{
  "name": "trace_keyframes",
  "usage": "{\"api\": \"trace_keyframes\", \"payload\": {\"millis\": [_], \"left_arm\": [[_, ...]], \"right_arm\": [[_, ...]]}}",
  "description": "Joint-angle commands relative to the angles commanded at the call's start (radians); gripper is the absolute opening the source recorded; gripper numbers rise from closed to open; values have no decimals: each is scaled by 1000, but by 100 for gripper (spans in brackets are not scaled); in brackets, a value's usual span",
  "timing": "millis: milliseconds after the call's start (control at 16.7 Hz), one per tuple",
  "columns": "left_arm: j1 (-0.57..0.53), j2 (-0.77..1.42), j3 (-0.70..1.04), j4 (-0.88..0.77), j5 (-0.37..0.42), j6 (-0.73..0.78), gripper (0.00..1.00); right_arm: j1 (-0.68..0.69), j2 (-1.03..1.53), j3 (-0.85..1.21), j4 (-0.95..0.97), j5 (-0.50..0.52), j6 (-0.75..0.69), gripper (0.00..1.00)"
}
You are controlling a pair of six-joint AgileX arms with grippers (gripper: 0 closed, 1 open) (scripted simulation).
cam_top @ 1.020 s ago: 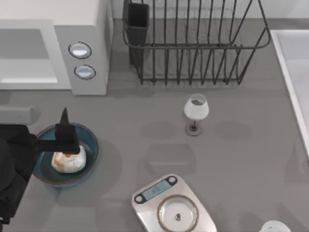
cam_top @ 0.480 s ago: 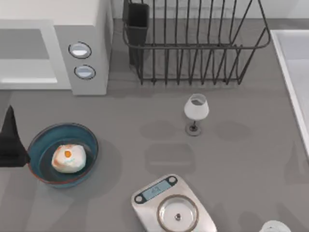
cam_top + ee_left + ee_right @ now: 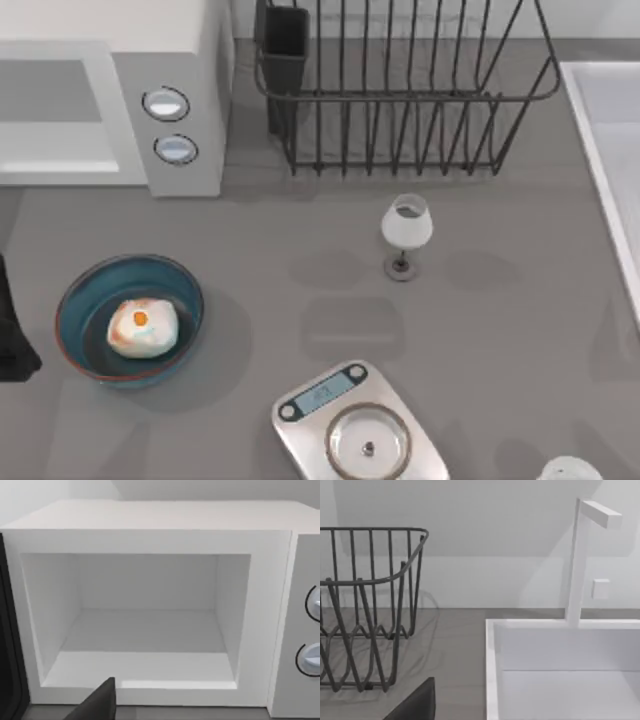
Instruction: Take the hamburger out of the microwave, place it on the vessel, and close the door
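Left pincer (image 3: pixel 12 330): dark, at desk's left edge beside bowl; finger state cannot be told. Small whitish orange-patched hamburger (image 3: pixel 142 328): inside round blue-teal bowl (image 3: pixel 75 300), placed. Large white boxy microwave (image 3: pixel 150 530): cavity empty, open; closing remains.

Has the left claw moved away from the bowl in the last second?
Yes. The left claw has retreated from above the bowl to the table's left edge.

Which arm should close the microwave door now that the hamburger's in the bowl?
Probably the left. Its gripper sits at the table's left edge beside the bowl, and its wrist camera faces the open microwave. The right wrist camera faces the sink, far off.
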Motion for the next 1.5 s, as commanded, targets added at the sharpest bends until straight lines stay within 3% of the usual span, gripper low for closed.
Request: {"api": "trace_keyframes", "payload": {"millis": [240, 1020, 1500], "left_arm": [[0, 0, 0, 0, 0, 0, 100], [0, 0, 0, 0, 0, 0, 2], [0, 0, 0, 0, 0, 0, 0]], "right_arm": [[0, 0, 0, 0, 0, 0, 100], [0, 0, 0, 0, 0, 0, 100], [0, 0, 0, 0, 0, 0, 100]]}}
